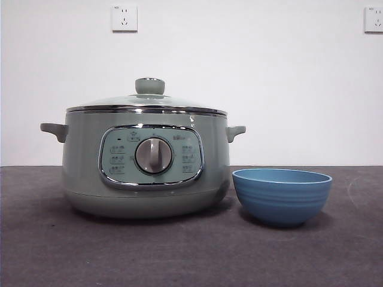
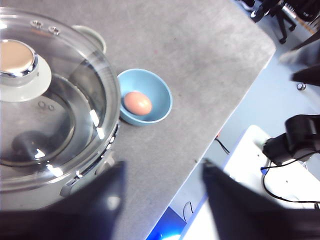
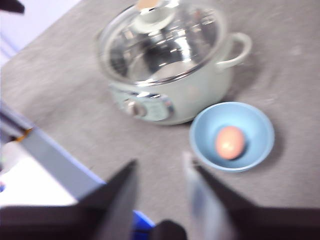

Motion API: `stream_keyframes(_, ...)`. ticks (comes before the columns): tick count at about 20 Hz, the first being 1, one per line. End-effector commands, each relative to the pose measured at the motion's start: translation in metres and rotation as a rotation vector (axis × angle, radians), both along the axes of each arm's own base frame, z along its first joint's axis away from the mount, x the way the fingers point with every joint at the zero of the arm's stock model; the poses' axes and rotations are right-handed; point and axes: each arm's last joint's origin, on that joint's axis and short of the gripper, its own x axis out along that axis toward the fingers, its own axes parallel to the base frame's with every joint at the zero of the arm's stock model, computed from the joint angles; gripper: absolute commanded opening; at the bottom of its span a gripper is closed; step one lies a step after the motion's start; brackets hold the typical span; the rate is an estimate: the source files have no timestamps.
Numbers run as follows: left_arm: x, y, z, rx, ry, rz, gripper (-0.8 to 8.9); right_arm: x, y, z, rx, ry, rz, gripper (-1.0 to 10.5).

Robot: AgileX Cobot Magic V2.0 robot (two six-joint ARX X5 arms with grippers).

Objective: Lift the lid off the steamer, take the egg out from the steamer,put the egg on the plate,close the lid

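Sitting on a dark grey felt-like tabletop [image 1: 179, 251] before a white wall with two sockets [image 1: 124, 18], the pale green round steamer [image 1: 146, 164] wears its glass, chrome-rimmed lid [image 1: 146, 101]. Just beside it, the small blue ridged plate [image 1: 281, 194] holds a brown egg [image 2: 137, 103]. The left gripper [image 2: 160, 200] and right gripper [image 3: 162, 200] hover well above, jaws spread, holding nothing.

**No legible text**

The steamer [image 1: 146, 164] carries small icons and faint markings on its control panel [image 1: 151, 156] around the dial [image 1: 154, 155], but none is clear enough to read. Nothing else bears readable writing.
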Motion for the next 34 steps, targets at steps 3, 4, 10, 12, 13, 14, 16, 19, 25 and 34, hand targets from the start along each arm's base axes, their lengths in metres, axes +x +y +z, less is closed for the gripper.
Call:
stream_keyframes(3, -0.013, 0.006, 0.009, -0.025, -0.054, -0.011, -0.05, 0.0, 0.001, 0.001, 0.02, 0.007, 0.025, -0.1)
stream_keyframes(4, -0.014, 0.006, 0.01, -0.026, -0.054, -0.011, -0.05, 0.0, 0.001, 0.001, 0.019, 0.007, 0.023, 0.0)
stream_keyframes(10, -0.014, 0.006, 0.009, -0.025, -0.051, -0.012, -0.04, 0.0, 0.001, 0.001, 0.015, 0.004, 0.013, 0.0)
stream_keyframes(12, -0.014, 0.006, 0.009, -0.026, -0.047, -0.012, -0.04, 0.002, -0.001, 0.0, -0.023, -0.015, -0.049, 0.0)
stream_keyframes(13, -0.014, 0.007, 0.009, -0.022, -0.041, -0.012, -0.04, 0.003, 0.0, 0.0, -0.027, -0.013, -0.054, 0.0)
stream_keyframes(14, -0.015, 0.007, 0.008, -0.018, -0.034, -0.012, -0.04, 0.003, -0.001, 0.0, -0.031, -0.016, -0.063, 0.0)
stream_keyframes(16, -0.015, 0.007, 0.008, -0.017, -0.032, -0.012, -0.04, 0.003, -0.001, 0.0, -0.034, -0.019, -0.069, 0.0)
stream_keyframes(19, -0.015, 0.007, 0.008, -0.015, -0.027, -0.012, -0.04, 0.003, -0.001, 0.0, -0.033, -0.017, -0.065, 0.0)
stream_keyframes(25, -0.006, 0.009, 0.014, 0.029, -0.174, 0.09, -0.04, 0.003, -0.001, 0.0, -0.033, -0.018, -0.066, 0.0)
stream_keyframes(34, -0.017, 0.062, 0.037, 0.061, -0.816, 0.479, -0.04, 0.003, -0.001, 0.0, -0.033, -0.018, -0.066, 0.0)
